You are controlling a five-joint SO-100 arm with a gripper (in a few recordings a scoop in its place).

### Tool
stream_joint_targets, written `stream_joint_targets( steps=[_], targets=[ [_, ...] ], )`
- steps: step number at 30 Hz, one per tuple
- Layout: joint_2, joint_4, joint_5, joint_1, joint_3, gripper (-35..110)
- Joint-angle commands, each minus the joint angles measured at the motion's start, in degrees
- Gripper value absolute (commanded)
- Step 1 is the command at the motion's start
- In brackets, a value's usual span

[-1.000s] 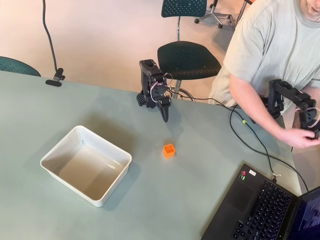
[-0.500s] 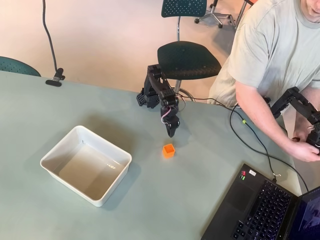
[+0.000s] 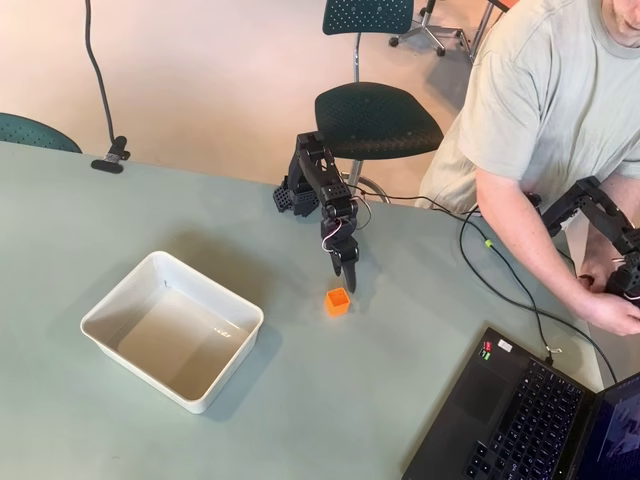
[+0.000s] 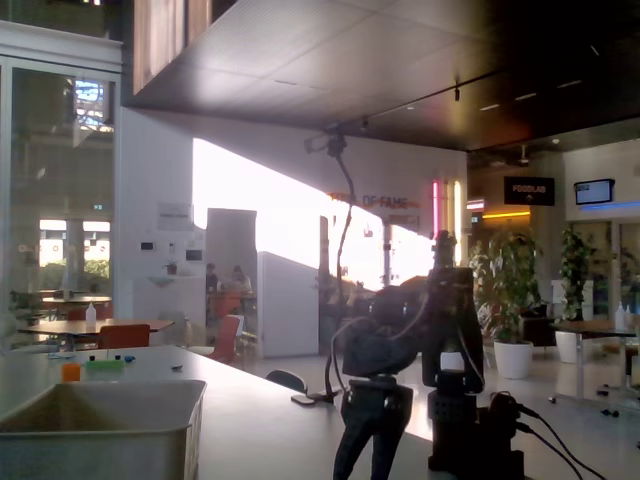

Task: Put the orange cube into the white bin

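I have dropped my gripper (image 3: 346, 274), jaws parted, to just above the cube (image 3: 337, 301), ready to grasp.

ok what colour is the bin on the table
White, seen best in the overhead view: the white bin.

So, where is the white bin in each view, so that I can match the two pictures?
Overhead view: the white bin sits lower left on the table, left of the robot arm.
Fixed view: the white bin fills the bottom left corner, again left of the robot arm.
Shared landmark: the black robot arm.
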Motion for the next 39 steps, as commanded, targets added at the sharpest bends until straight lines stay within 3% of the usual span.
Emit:
stream_joint_targets(
  steps=[1,12,29,39],
  targets=[
    [-1.8,2.5,0.2,0.4,-2.2,69],
    [-4.2,5.1,-0.3,1.8,-2.7,74],
    [-24.7,13.3,-0.3,2.5,-23.4,73],
    [-26.4,13.4,-0.4,2.5,-26.3,72]
  ],
)
